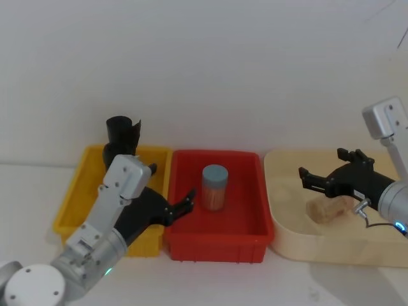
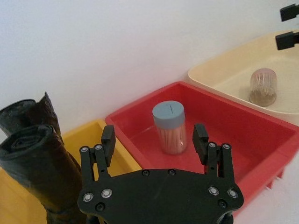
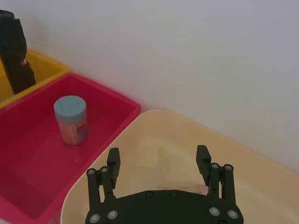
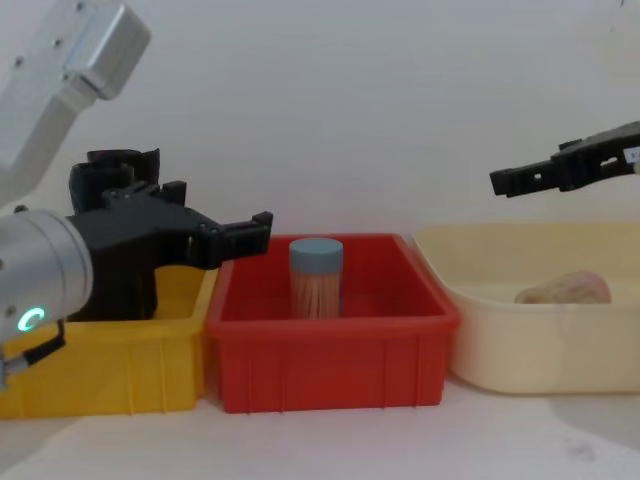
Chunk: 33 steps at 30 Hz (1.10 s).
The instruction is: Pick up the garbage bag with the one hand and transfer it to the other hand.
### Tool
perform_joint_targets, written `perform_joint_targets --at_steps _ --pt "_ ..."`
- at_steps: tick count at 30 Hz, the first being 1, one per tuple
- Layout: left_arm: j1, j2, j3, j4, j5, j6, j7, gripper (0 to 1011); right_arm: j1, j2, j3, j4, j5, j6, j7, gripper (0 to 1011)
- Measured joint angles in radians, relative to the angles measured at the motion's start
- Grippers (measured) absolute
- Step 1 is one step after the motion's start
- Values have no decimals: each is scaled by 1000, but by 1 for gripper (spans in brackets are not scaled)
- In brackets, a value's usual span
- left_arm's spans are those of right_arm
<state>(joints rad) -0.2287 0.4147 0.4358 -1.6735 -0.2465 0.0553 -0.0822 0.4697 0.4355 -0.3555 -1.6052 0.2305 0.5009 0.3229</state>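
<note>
Three plastic tubs stand in a row: cream tub (image 1: pixel 287 191), red tub (image 1: pixel 245 213), yellow tub (image 1: pixel 73 191). The slim black left gripper (image 2: pixel 154 135) hovers where yellow meets red, the slim black right gripper (image 1: pixel 322 164) above the cream tub, both with fingers spread wide, empty. The rolled black garbage bag (image 1: pixel 122 137) stands at the yellow tub's back

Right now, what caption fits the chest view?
Open left gripper near garbage bag in yellow bin; right gripper over cream tub.
</note>
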Motion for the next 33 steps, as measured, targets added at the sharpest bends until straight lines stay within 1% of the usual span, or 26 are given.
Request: perform_joint_targets --at_steps 1,2,4,5,7,10,11,13,14,18,19,22,28,33 --pt "0 0 0 0 0 0 0 1000 0 0 0 0 0 0 0 1001" --pt "13 16 -11 -25 -16 23 -13 1000 -1 1 0 0 0 1 0 1001" --pt "24 26 -19 -42 -31 42 -22 1000 -1 1 0 0 0 2 1 1001" --pt "36 37 -29 -61 -43 61 -29 1000 -1 2 0 0 0 3 1 1001" --pt "54 52 -41 -82 -56 82 -33 1000 -2 2 0 0 0 3 1 1001" --pt "86 75 -69 -128 -80 125 -36 1000 -2 2 0 0 0 4 2 1001" --pt "105 87 -85 -151 -89 144 -35 1000 -2 2 0 0 0 4 2 1001" --pt "121 97 -99 -171 -99 166 -32 1000 -2 2 0 0 -1 5 2 1001" --pt "136 106 -112 -189 -105 183 -27 1000 -3 2 0 0 -1 5 2 1001" --pt "168 122 -141 -223 -116 216 -12 1000 -3 3 0 0 -1 6 3 1001" --pt "183 128 -156 -238 -120 231 -4 1000 -3 3 0 0 -1 6 3 1001" --pt "205 138 -183 -261 -124 259 16 1000 -3 3 0 0 -1 7 3 1001" --pt "217 144 -218 -278 -124 301 51 1000 -4 4 0 0 -1 7 3 1001" --pt "197 144 -227 -263 -121 313 56 1000 -4 4 0 0 -1 8 3 1001"
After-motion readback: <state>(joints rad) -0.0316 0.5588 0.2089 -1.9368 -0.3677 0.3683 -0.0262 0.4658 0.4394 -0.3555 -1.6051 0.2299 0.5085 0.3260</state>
